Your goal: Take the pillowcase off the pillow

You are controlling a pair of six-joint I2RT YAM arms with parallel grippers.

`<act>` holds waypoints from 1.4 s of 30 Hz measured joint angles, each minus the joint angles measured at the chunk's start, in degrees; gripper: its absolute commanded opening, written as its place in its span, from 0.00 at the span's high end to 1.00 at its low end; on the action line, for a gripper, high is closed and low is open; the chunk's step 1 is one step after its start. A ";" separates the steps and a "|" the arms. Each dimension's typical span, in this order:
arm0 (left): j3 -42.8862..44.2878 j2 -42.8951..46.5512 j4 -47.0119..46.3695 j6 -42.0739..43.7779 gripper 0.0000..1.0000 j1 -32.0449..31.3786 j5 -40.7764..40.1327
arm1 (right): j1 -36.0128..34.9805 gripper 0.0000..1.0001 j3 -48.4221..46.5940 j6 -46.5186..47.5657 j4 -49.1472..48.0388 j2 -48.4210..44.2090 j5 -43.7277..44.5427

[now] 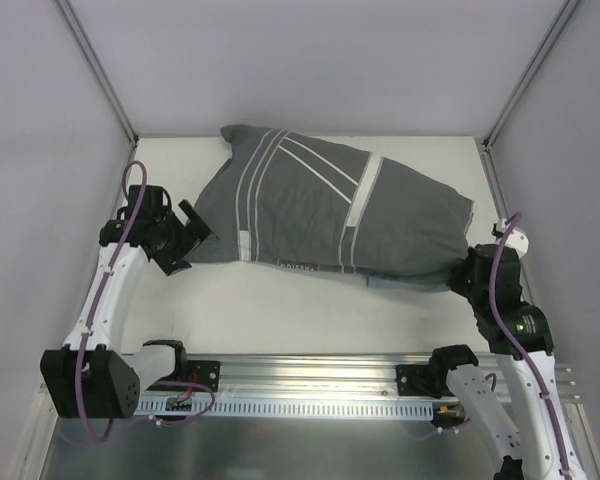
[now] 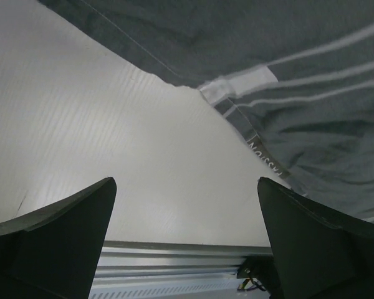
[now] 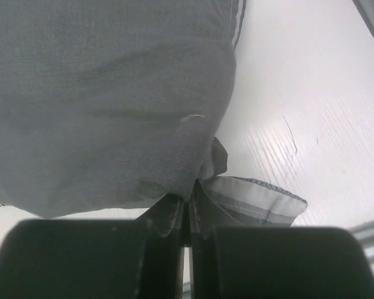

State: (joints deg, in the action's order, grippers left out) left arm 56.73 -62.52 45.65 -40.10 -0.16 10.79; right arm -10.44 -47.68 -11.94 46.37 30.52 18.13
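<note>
The dark grey pillowcase (image 1: 320,215) with white stripes lies plump across the far middle of the table. The pillow is hidden inside it. My left gripper (image 1: 193,232) hovers just off the cover's near left corner, wide open with nothing between the fingers. In the left wrist view (image 2: 187,184) only bare table lies between them, and the striped cloth (image 2: 287,75) is ahead to the right. My right gripper (image 1: 458,272) is at the near right corner. In the right wrist view its fingers (image 3: 188,200) are pressed together on a bunched fold of the grey fabric (image 3: 100,93), beside a pale turned-out hem (image 3: 262,202).
White walls enclose the table (image 1: 280,310) on the left, back and right. A metal rail (image 1: 310,375) with the arm bases runs along the near edge. The right arm stands close to the right wall.
</note>
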 measured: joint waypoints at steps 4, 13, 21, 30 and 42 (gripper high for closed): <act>-0.04 -7.76 -2.14 -0.98 0.01 3.23 1.20 | 0.31 0.99 0.00 -1.11 2.84 1.46 0.24; 0.02 -18.34 -5.25 -4.98 0.01 5.90 -4.07 | 0.39 0.99 0.00 -1.77 4.04 1.29 -0.74; 2.27 -29.57 -9.94 -6.86 0.01 5.53 -8.20 | 0.46 0.99 0.04 -2.25 4.04 1.22 -2.38; 6.12 -38.51 -15.80 -7.30 0.20 0.70 -10.29 | 0.46 0.99 0.13 -2.45 4.00 1.97 -2.99; 6.60 -39.15 -19.30 -6.73 1.00 -0.76 -11.37 | 0.46 0.99 0.07 -2.10 3.98 3.61 -2.95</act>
State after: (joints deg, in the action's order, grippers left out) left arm 63.33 -101.67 26.35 -46.83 -0.93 -0.58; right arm -9.98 -47.62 -14.04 50.35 34.13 15.18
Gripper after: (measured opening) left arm 0.009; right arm 0.015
